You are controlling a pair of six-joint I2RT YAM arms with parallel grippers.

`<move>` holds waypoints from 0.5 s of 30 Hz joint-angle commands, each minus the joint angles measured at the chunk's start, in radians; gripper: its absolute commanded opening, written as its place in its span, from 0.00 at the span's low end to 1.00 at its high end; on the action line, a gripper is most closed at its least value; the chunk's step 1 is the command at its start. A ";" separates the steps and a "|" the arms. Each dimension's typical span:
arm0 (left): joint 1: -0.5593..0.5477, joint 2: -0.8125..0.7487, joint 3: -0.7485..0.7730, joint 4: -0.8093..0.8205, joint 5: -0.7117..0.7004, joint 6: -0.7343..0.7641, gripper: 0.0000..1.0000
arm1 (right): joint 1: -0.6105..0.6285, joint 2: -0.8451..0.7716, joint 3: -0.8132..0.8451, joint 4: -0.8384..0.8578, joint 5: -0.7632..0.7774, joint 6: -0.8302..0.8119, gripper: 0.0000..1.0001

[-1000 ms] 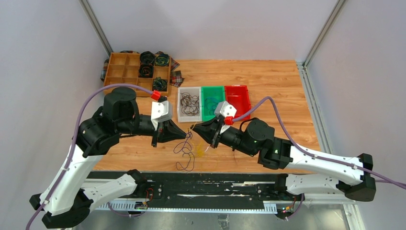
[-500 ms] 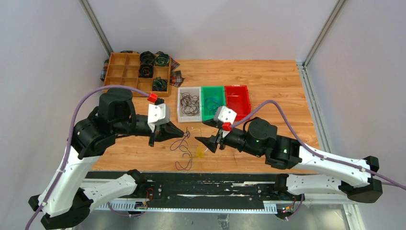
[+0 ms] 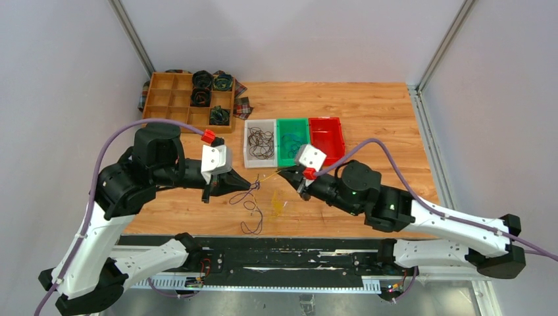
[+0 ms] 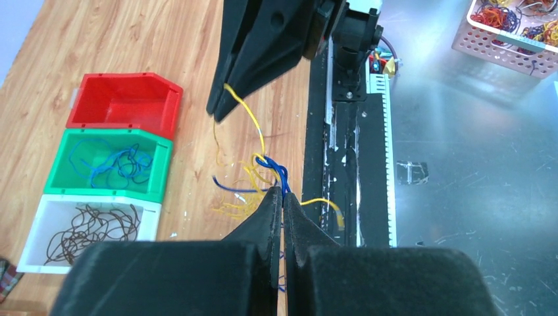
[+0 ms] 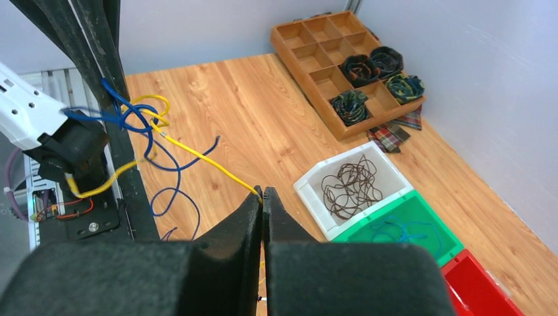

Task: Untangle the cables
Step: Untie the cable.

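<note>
The cables (image 3: 253,201) are a small tangle of blue and yellow wires hanging between my two grippers, with loose ends trailing onto the wooden table (image 3: 368,105). My left gripper (image 3: 252,185) is shut on the blue strands (image 4: 276,172) at the knot, its tips (image 4: 283,192) pressed together. My right gripper (image 3: 281,173) is shut on a yellow cable (image 5: 210,161), which runs taut from its tips (image 5: 262,192) to the blue knot (image 5: 125,112). In the left wrist view, the right gripper (image 4: 220,112) pinches that yellow cable (image 4: 253,122) above the tangle.
Behind the grippers stand a white bin (image 3: 250,161) with brown cables, a green bin (image 3: 284,161) with blue cables and a red bin (image 3: 327,136). A wooden compartment tray (image 3: 168,99) with dark fabric coils sits at the back left. A black rail (image 3: 283,253) runs along the near edge.
My right gripper opened, drew back, then shut again on the yellow cable nearer the bins. The left gripper shifted slightly left with the blue strands. The yellow cable is now stretched between them.
</note>
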 commanded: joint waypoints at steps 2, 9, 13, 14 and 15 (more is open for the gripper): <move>0.003 -0.002 0.039 -0.012 0.018 0.017 0.00 | -0.034 -0.117 -0.061 0.030 0.099 0.026 0.01; 0.003 -0.002 0.044 -0.012 0.031 0.008 0.00 | -0.134 -0.230 -0.124 0.014 0.131 0.116 0.01; 0.003 -0.004 0.044 -0.017 0.027 0.009 0.00 | -0.167 -0.251 -0.119 -0.008 0.141 0.131 0.01; 0.003 -0.005 0.044 -0.017 0.026 0.011 0.00 | -0.178 -0.256 -0.119 -0.009 0.132 0.136 0.01; 0.003 -0.006 0.044 -0.017 0.025 0.012 0.00 | -0.185 -0.263 -0.118 -0.010 0.120 0.140 0.01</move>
